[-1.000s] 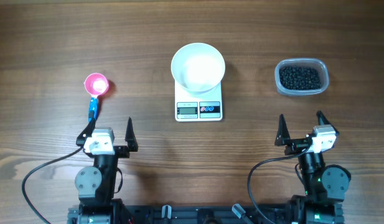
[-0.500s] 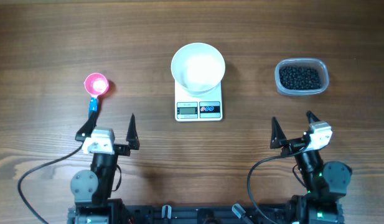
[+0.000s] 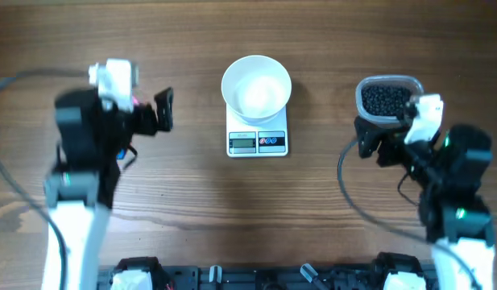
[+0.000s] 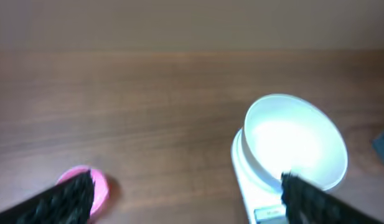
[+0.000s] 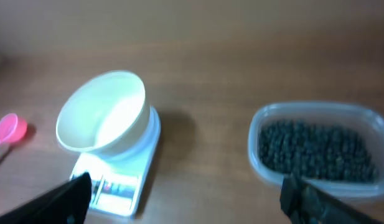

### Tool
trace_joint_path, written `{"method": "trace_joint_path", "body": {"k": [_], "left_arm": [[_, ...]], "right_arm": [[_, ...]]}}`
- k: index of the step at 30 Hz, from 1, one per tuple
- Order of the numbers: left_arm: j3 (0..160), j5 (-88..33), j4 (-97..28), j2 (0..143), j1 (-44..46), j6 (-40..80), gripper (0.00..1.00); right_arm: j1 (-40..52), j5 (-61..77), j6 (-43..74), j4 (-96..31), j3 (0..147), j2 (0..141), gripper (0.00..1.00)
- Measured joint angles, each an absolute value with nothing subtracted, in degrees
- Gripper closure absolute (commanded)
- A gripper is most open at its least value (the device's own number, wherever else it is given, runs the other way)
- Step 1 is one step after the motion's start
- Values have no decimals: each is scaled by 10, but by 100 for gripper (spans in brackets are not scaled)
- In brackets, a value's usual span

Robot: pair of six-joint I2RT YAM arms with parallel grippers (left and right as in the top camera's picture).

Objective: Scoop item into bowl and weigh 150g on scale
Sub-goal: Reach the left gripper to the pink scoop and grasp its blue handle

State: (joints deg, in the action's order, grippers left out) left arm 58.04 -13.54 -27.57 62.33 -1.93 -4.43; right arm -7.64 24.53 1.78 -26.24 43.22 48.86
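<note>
Bowl (image 3: 256, 88): smooth round white, seated on flat rect. scale (image 3: 258, 138); wood-grain surface (image 3: 312, 201). Left gripper (image 4: 179, 199) and right gripper (image 5: 185, 199): both wide open, empty, touching nothing.

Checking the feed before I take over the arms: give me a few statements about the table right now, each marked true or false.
1. The bowl sits on the scale. True.
2. The black beads are already in the bowl. False: the bowl looks empty; they lie in the clear tub.
3. The left gripper holds the pink scoop. False: its jaws stand open and empty, with the scoop on the table.
4. The right gripper is open. True.
5. The tub stands right of the scale in the overhead view. True.
</note>
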Motion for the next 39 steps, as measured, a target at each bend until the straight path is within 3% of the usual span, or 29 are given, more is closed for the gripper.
{"method": "trace_joint_path", "body": {"k": [4,9,13,21,33,39], "left_arm": [[699,-156,-299,764,-22,-46,0],[709,-157,-261,864,-26,-49,0],[709,-142,-259,926,-86,-49,2],[713,-132,-251,1031,-234,-53,19],[713,-158,-243,1134,-239,-95,51],[714,-164,-218,1157,-229,-96,59]], "right_arm": [[-76,246,2,-332,540,591,0],[-76,274,37,-317,564,656,0],[-76,305,50,-309,564,688,0],[-76,317,52,-309,564,692,0],[-76,318,54,-309,564,692,6],[-76,318,58,-309,564,692,10]]}}
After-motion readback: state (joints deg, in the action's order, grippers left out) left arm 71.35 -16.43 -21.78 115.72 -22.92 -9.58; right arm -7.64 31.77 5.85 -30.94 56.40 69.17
